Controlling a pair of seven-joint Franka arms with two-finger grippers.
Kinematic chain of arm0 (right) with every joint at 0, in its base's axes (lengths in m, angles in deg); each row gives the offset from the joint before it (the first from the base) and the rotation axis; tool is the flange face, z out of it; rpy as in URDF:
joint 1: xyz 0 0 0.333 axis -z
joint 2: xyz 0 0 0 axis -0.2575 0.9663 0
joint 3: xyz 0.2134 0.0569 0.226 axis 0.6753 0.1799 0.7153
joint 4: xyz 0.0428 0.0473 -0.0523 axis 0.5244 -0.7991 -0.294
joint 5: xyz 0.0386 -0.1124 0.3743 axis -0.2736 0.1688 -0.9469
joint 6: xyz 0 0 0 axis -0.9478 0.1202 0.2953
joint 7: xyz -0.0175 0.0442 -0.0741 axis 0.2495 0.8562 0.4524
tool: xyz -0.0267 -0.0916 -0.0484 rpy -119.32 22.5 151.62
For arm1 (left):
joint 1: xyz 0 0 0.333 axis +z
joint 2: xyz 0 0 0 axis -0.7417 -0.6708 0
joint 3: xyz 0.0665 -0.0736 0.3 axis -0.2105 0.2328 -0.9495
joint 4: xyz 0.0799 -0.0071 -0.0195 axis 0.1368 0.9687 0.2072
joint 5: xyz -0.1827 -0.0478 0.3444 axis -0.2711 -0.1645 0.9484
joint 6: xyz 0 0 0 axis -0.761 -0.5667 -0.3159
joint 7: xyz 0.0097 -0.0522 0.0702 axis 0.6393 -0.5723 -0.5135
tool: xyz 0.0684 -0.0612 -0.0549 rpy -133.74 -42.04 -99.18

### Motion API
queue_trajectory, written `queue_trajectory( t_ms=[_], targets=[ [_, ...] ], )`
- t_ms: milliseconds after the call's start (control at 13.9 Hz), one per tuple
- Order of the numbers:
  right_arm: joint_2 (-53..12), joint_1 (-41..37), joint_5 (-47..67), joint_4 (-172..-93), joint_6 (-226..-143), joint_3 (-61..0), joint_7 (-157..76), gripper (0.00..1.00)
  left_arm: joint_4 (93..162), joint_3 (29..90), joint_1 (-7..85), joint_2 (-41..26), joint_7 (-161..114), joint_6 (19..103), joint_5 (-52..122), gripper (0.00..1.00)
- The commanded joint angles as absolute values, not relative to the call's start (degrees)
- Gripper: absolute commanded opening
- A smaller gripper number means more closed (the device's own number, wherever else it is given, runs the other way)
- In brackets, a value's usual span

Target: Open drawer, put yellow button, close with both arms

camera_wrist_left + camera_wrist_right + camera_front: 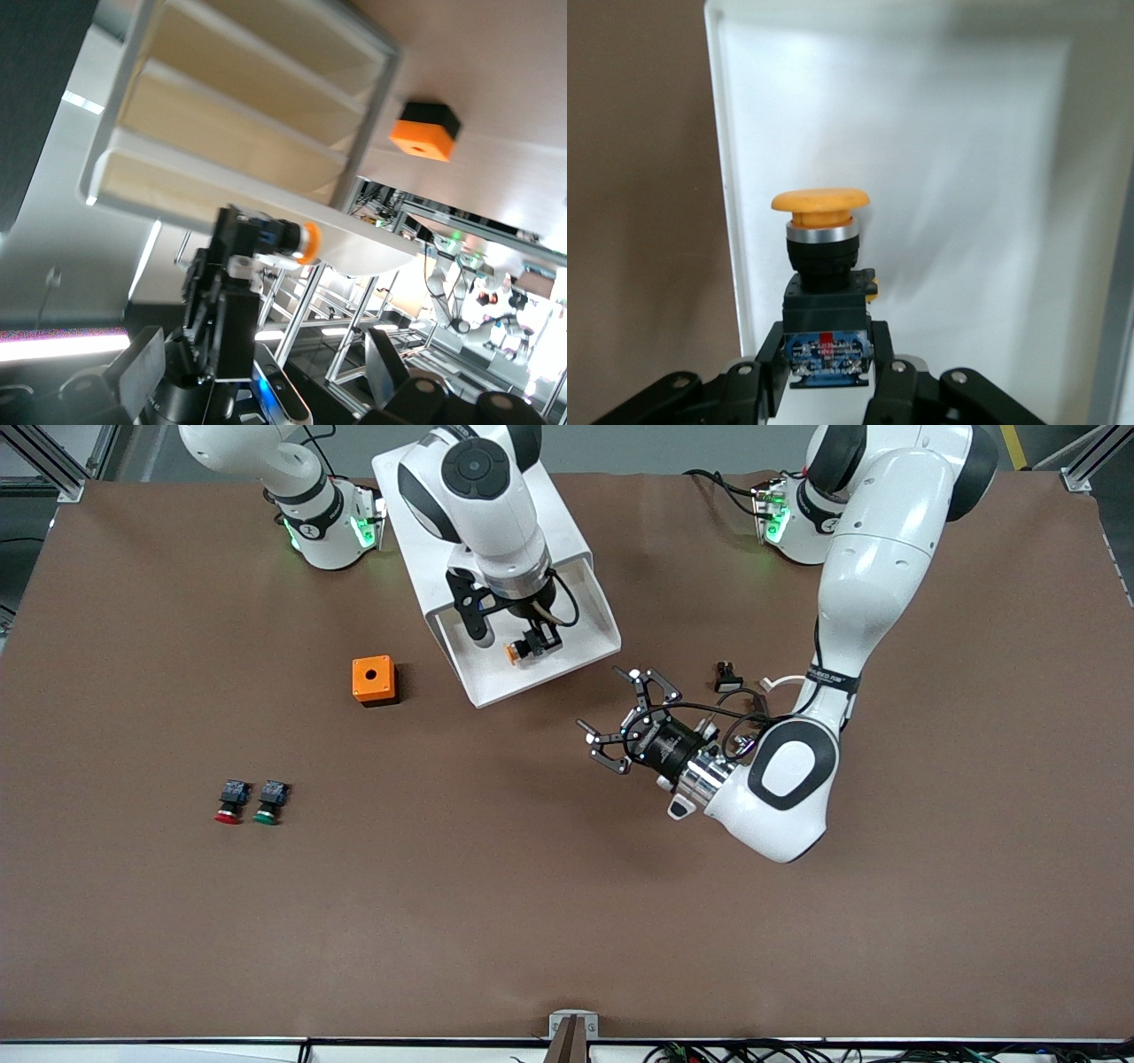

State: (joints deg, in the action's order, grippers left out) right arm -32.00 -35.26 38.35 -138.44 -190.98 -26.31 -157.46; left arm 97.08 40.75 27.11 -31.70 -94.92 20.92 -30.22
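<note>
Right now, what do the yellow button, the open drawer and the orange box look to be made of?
Yellow button, held by the right gripper over the drawer: smooth matte plastic cap, shiny metal-looking collar, black plastic body.
Drawer: glossy white moulded plastic, judging by its rounded rim.
Orange box: matte, probably plastic.
Left gripper waits open.

White cabinet [239,115] with its uppermost drawer [266,208] pulled out; the lower drawers show cream fronts. Over the open drawer, the right hand [232,262] is closed on the yellow button [292,241], orange cap pointing sideways. An orange box [423,131] rests on the brown worktop [496,80] near the cabinet.
</note>
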Motion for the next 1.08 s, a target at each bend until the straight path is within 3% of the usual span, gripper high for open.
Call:
queue_trajectory(
  t_ms=[0, 216, 287, 359, 647, 1006],
  targets=[
    [-29.7, -37.1, 38.6, -136.0, -190.7, -27.2, -159.5, 0.0, 95.4, 38.1, 24.4, -31.7, -88.0, 24.5, -27.0, 1.0],
    [-29.3, -37.4, 39.0, -136.0, -190.7, -27.2, -159.6, 0.0, 95.5, 37.9, 22.8, -30.9, -77.5, 30.4, -20.8, 1.0],
    [-29.3, -37.3, 38.9, -135.9, -190.5, -27.2, -159.5, 0.34, 95.5, 37.9, 22.1, -30.8, -74.7, 32.4, -19.1, 1.0],
    [-29.3, -37.3, 38.9, -135.9, -190.4, -27.2, -159.5, 0.99, 95.5, 37.9, 21.6, -30.6, -71.9, 33.9, -17.1, 1.0],
    [-29.4, -34.7, 38.9, -131.3, -187.8, -27.4, -153.1, 1.0, 95.6, 38.0, 19.6, -28.0, -64.9, 40.9, -7.4, 1.0],
    [-30.0, -24.6, 38.6, -122.2, -170.4, -27.5, -127.1, 1.0, 95.7, 38.5, 19.0, -23.1, -64.6, 44.6, 3.1, 1.0]
  ],
)
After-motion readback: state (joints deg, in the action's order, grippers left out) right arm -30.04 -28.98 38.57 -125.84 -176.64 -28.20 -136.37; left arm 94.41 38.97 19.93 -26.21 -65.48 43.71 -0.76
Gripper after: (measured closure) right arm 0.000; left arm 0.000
